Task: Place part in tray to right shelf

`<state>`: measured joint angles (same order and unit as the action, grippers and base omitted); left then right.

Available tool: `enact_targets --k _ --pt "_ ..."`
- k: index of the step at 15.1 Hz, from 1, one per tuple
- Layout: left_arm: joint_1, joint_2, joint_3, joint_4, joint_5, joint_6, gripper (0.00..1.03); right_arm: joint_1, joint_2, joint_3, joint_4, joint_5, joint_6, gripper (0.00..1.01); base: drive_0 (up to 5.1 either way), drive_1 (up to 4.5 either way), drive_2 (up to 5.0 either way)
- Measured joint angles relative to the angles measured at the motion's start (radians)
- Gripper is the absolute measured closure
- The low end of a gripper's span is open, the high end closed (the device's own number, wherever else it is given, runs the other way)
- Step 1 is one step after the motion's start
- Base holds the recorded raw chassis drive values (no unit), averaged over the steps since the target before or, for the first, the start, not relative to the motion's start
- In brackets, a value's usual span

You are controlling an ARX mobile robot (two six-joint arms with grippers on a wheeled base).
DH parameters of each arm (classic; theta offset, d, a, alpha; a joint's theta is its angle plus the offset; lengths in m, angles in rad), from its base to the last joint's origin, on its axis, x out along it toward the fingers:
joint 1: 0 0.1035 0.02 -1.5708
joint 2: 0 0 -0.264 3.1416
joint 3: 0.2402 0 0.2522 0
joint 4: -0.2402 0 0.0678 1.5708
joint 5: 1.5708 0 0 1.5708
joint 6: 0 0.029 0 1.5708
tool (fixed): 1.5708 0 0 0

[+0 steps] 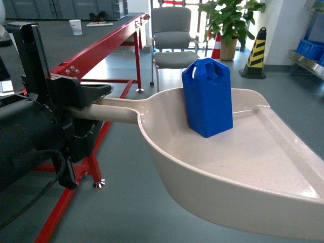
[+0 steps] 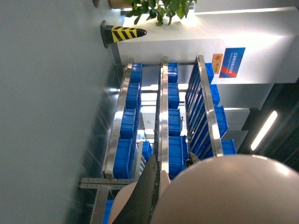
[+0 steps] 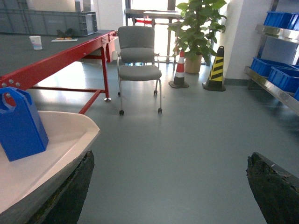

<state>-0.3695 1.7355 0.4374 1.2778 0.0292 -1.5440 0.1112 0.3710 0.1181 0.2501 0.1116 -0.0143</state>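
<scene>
A grey office chair (image 1: 173, 38) is standing on the grey floor (image 3: 187, 140), just beside the end of a long red-framed surface (image 1: 96, 48). A white paper cup (image 1: 75, 27) is sitting on that dark surface, well apart from the chair. Behind the chair, a leafy potted plant (image 1: 230, 20) is standing near a black-and-yellow striped cone (image 1: 255, 53) and an orange-and-white cone (image 3: 179, 70). Blue crates (image 3: 275, 74) are resting on steel racking along the right wall.
</scene>
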Motion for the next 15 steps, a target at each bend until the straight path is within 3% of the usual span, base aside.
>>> enact_targets --k 10,15 --pt "0.000 0.000 0.000 0.002 0.000 0.000 0.90 0.000 0.000 0.000 0.004 0.000 0.000 0.03 0.1 4.25 -4.1" --pt "0.002 0.003 0.001 0.000 0.000 0.000 0.90 0.000 0.000 0.000 0.001 0.000 0.000 0.03 -1.7 -1.72 -1.7"
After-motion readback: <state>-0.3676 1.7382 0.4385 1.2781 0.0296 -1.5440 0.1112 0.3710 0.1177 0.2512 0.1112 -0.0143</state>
